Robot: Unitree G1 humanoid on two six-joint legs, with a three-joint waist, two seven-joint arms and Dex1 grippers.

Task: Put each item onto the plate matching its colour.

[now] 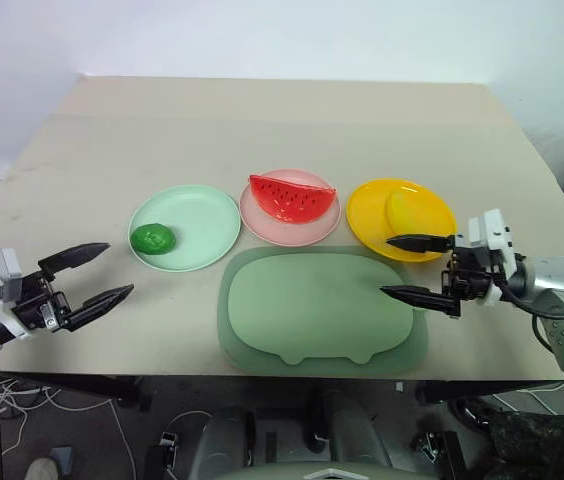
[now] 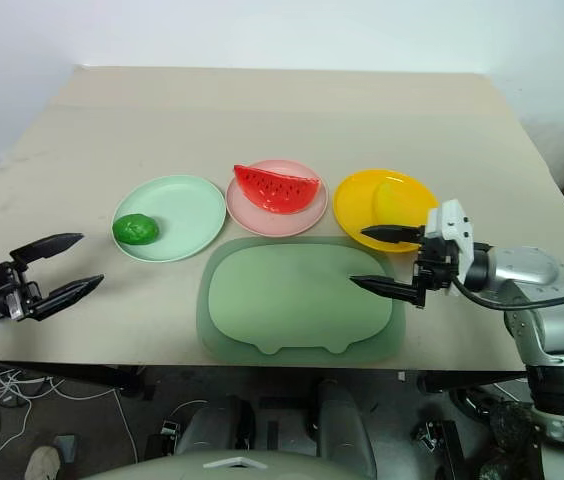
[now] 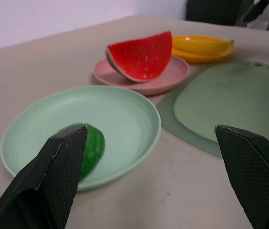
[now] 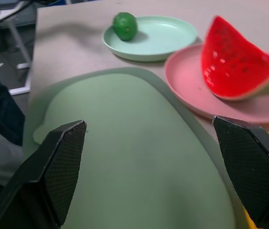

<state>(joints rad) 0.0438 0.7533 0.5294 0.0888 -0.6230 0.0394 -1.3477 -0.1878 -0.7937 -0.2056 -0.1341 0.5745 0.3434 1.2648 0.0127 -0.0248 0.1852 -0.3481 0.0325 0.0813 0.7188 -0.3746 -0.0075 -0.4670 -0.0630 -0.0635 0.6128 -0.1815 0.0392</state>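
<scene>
Three plates stand in a row. The dark-green lime (image 1: 151,239) lies on the mint green plate (image 1: 202,220). A red watermelon wedge (image 1: 291,197) rests on the pink plate (image 1: 272,228). On the orange-yellow plate (image 1: 367,215) lies the yellow banana (image 1: 402,211). My left gripper (image 1: 102,273) hangs open at the table's near left edge, left of the mint plate, holding nothing. My right gripper (image 1: 409,267) is open and empty over the right end of the pale green mat (image 1: 317,305), just in front of the yellow plate.
The pale green pig-shaped mat lies in front of the plates, near the table's front edge (image 1: 262,375). Beige tabletop (image 1: 282,125) stretches behind the plates. Cables lie on the floor below at the left.
</scene>
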